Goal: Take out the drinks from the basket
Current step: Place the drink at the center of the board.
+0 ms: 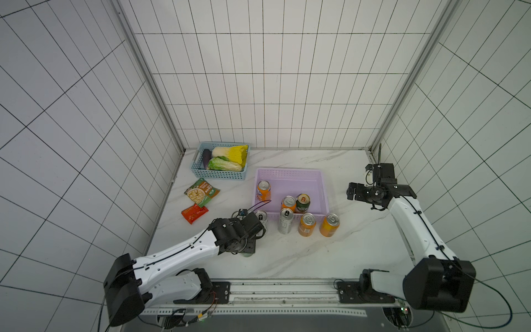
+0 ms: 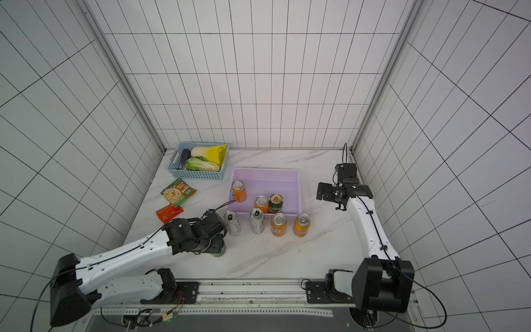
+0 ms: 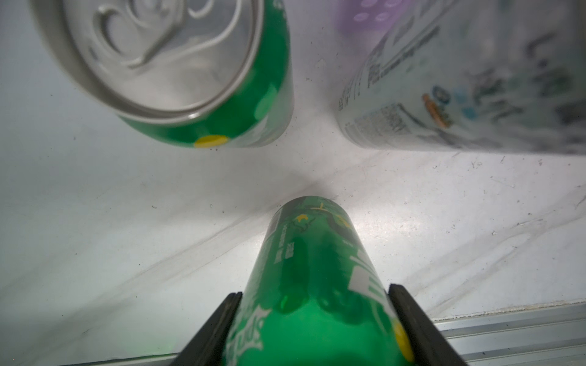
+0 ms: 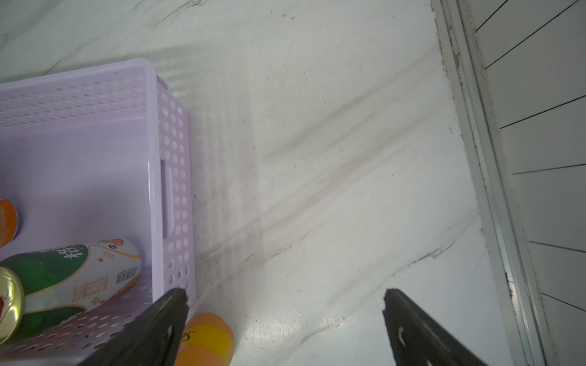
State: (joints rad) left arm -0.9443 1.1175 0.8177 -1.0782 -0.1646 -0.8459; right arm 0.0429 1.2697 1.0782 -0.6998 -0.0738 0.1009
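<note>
The marble tabletop (image 1: 287,258) carries everything. The lilac basket (image 1: 290,172) sits toward the back centre. The smaller light blue basket (image 1: 198,172), holding napa cabbages (image 1: 230,153), is behind it to the left.

The left gripper (image 3: 315,294) is clamped on a green can (image 3: 317,253), which is upright outside the lilac basket, near its front left corner. The right gripper (image 4: 285,294) is spread wide and empty over bare table just beside the basket's right wall.

Three drinks stand in the basket: an orange can (image 1: 263,191) at the left wall, and a second orange can (image 1: 288,204) beside a dark green gold-topped can (image 1: 302,203) at the front wall. On the table along that wall stand:

- a silver-white can (image 1: 286,221)
- a second silver-white can (image 1: 262,218)
- a third orange can (image 1: 307,224)
- a fourth orange can (image 1: 329,225)
- a second green can (image 3: 190,79)

A green snack packet (image 1: 202,192) and a red packet (image 1: 194,213) lie further left.
</note>
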